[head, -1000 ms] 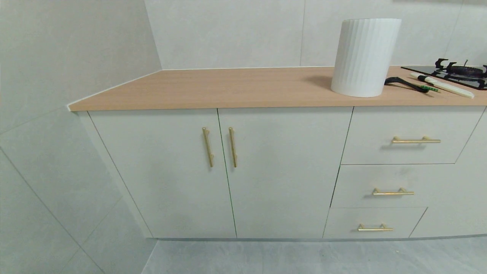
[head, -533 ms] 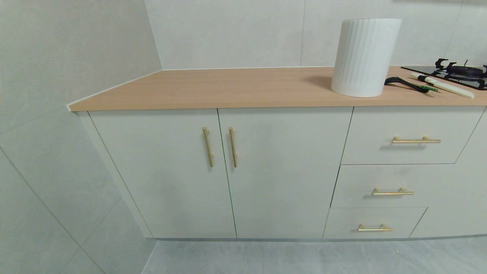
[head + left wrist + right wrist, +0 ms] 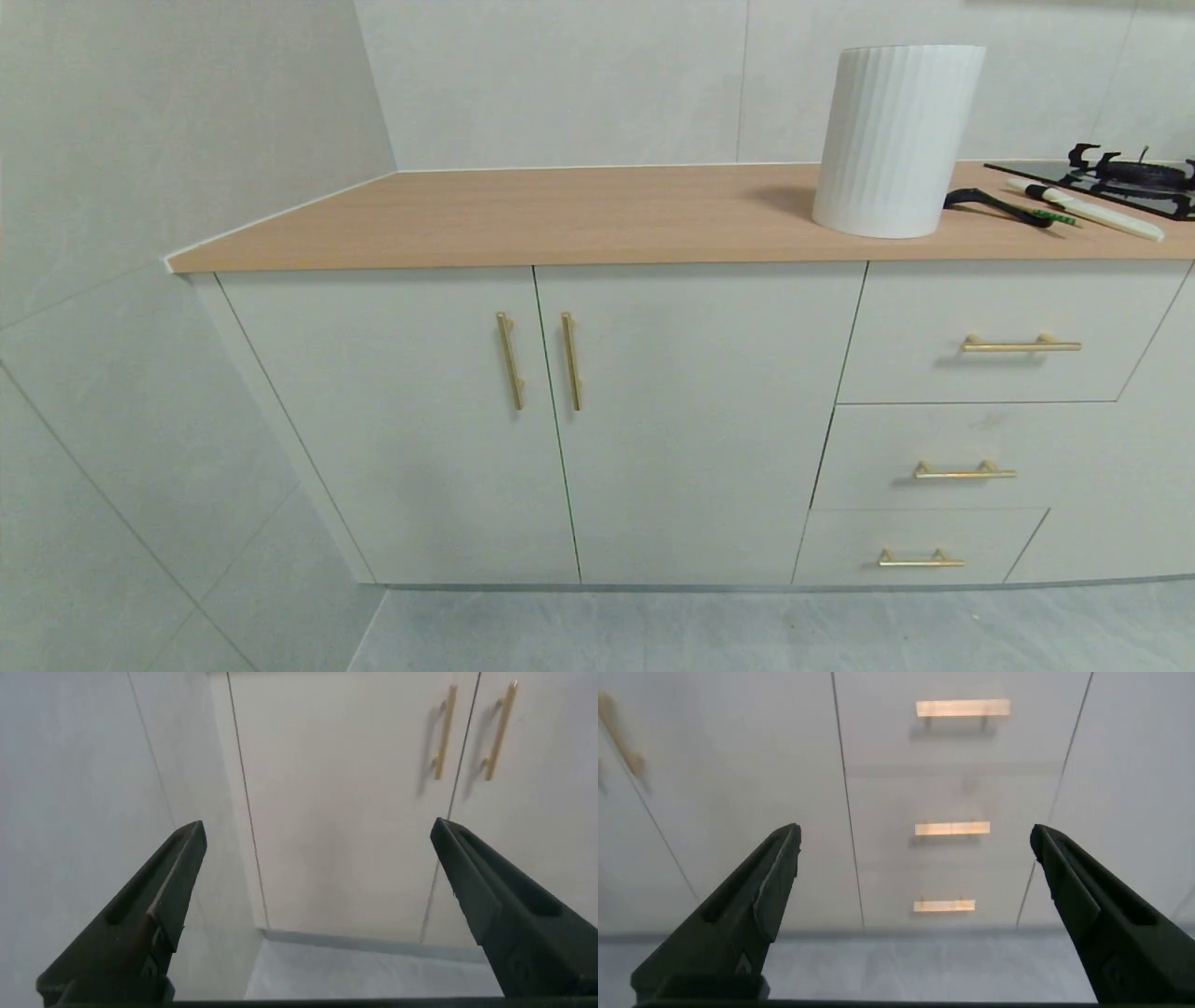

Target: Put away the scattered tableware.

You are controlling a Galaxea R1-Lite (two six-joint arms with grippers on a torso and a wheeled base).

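Judging from the head view, the step in hand is the approach. The scattered tableware, a black-handled utensil (image 3: 994, 203) and a long white utensil (image 3: 1097, 213), lies on the tan wooden countertop (image 3: 560, 215) just beside the tall white ribbed cylindrical holder (image 3: 894, 140), on its side toward the black gas hob (image 3: 1134, 175); what kind of utensils they are is hard to tell from here. To do it well, the robot should bring the holder and both pieces within easy reach before raising an arm. It should take the black piece first, since it lies nearest the holder. In the left wrist view the left gripper (image 3: 317, 831) has its fingers wide apart with nothing between them, facing the pale cabinet doors with brass handles (image 3: 355, 812) below the holder and to its left. In the right wrist view the right gripper (image 3: 914, 833) is likewise spread and empty, facing the stack of brass-handled drawers (image 3: 962, 784) below the holder. Against the earlier head pictures nothing has shifted.
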